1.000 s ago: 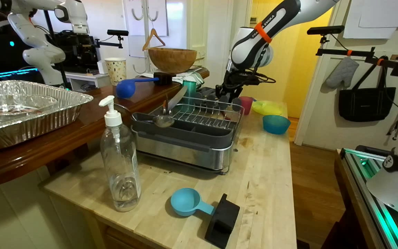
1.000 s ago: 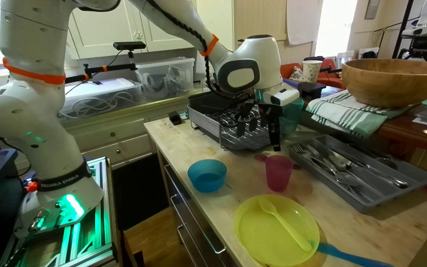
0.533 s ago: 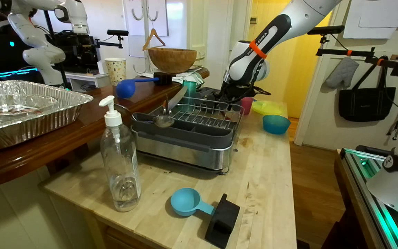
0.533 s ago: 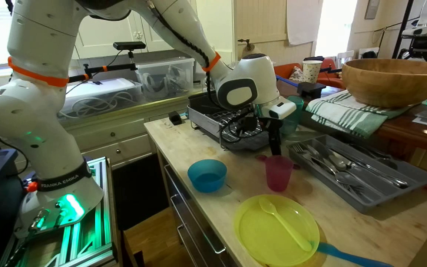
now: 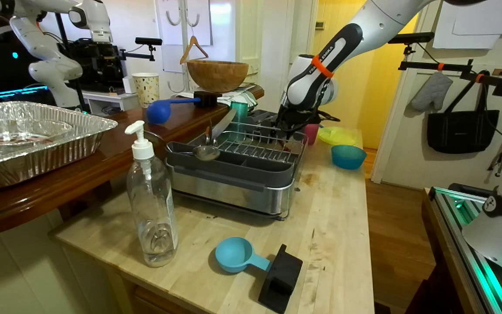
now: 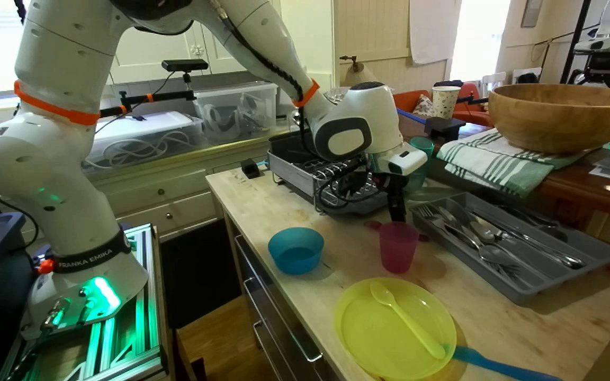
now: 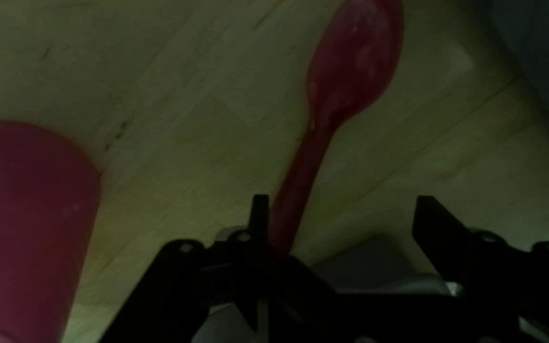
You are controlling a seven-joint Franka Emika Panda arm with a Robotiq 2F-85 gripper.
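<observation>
A red spoon (image 7: pixel 358 57) lies on the wooden counter in the dark wrist view. Its handle runs down between the fingers of my gripper (image 7: pixel 341 200), alongside the left fingertip; the handle's end is hidden, and whether finger and spoon touch I cannot tell. The jaws stand well apart, with bare counter between most of the gap. A pink cup (image 7: pixel 22 214) is to the left. In an exterior view my gripper (image 6: pixel 398 216) points down just behind the pink cup (image 6: pixel 398 251), the red spoon (image 6: pixel 373 225) partly hidden by it. Elsewhere the dish rack (image 5: pixel 233 174) partly covers my gripper (image 5: pixel 286 124).
A grey cutlery tray (image 6: pixel 519 291) is close beside the cup. Around it are a blue bowl (image 6: pixel 296 251), a yellow plate (image 6: pixel 358 338) with a yellow spoon, and a teal tumbler (image 6: pixel 420 145). A soap bottle (image 5: pixel 153 209) and a blue scoop (image 5: pixel 235 255) are at the counter's far end.
The arm has come down, bringing the gripper lower toward the counter behind the pink cup. Most of that motion came in the first half second. The objects have not moved.
</observation>
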